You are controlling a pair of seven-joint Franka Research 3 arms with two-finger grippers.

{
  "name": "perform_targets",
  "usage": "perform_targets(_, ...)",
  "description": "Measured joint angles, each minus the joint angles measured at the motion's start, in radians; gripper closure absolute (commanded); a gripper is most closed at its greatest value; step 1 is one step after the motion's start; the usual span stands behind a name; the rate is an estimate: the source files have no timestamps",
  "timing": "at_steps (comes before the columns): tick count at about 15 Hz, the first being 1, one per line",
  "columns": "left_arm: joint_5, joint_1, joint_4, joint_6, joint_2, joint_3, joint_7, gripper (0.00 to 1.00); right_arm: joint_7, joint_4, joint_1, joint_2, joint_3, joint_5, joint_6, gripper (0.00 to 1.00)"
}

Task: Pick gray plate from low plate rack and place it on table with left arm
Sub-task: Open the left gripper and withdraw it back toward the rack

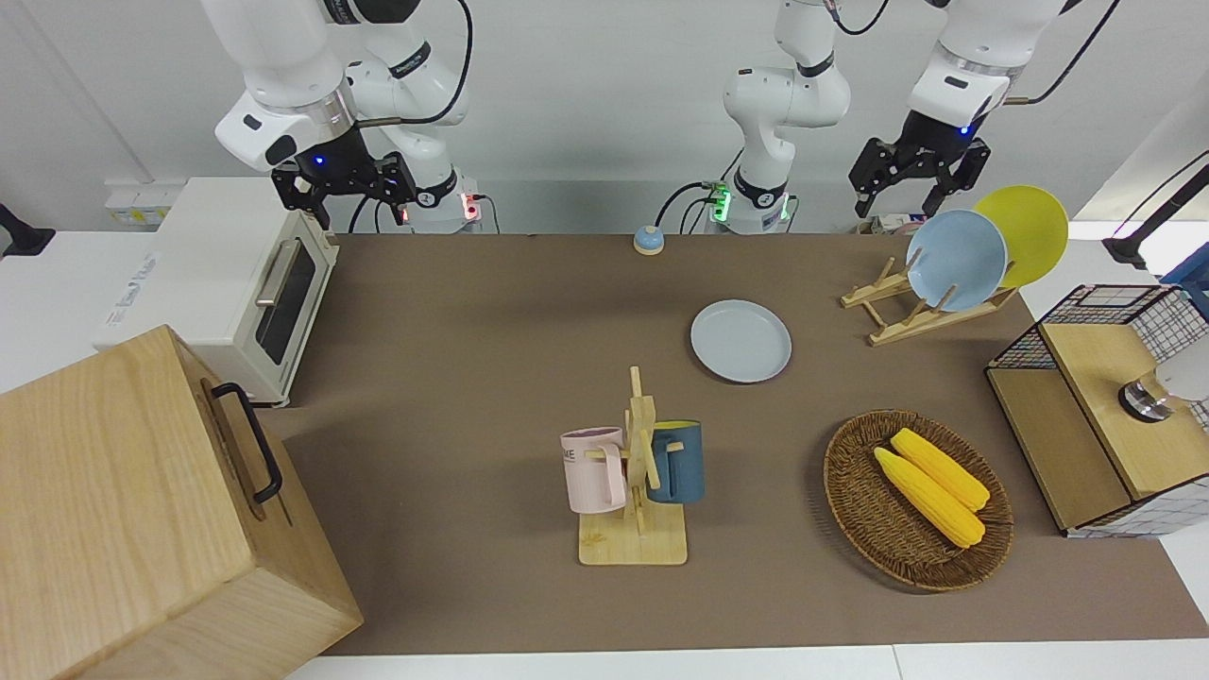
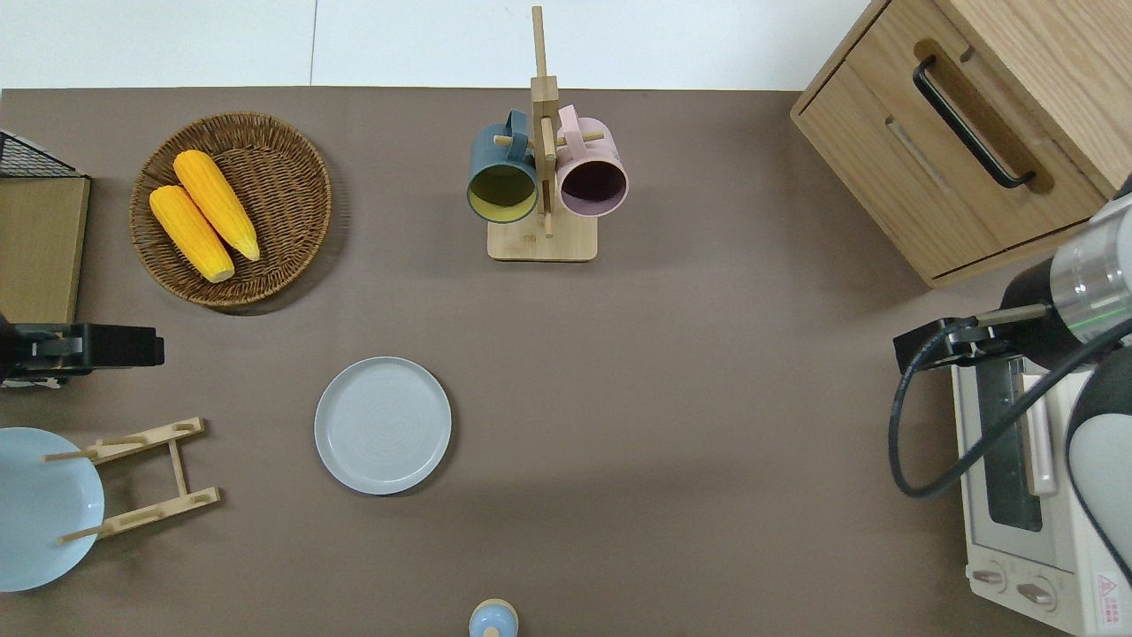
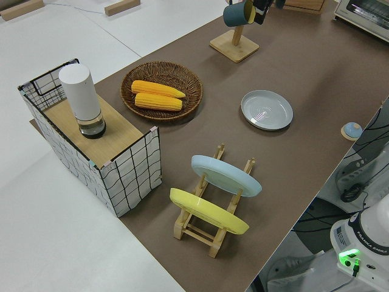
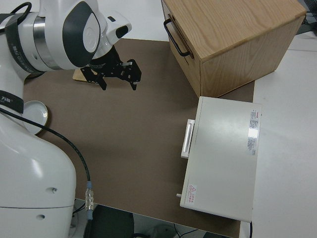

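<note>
The gray plate (image 1: 740, 340) lies flat on the brown table (image 1: 472, 312), beside the low plate rack (image 1: 907, 316) and toward the table's middle. It also shows in the overhead view (image 2: 382, 425) and the left side view (image 3: 266, 109). The rack (image 2: 141, 478) holds a bluer plate (image 1: 956, 260) and a yellow plate (image 1: 1025, 231). My left gripper (image 1: 897, 196) is open and empty, raised over the table's edge at the left arm's end (image 2: 133, 345), apart from the gray plate. My right gripper (image 1: 345, 189) is parked and open.
A mug tree (image 1: 638, 463) with a pink and a dark blue mug stands mid-table. A wicker basket (image 1: 855, 491) holds two corn cobs. A wire-sided box (image 1: 1096, 406), a toaster oven (image 1: 236, 283), a wooden cabinet (image 1: 142, 510) and a small bell (image 1: 648, 240) stand around the edges.
</note>
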Motion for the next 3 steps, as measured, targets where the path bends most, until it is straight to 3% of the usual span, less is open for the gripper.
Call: perform_targets(3,0.0,0.0,-0.021,0.036,0.013,0.0,0.0,0.0,0.0,0.0,0.0,0.0,0.0,0.0,0.0,0.017)
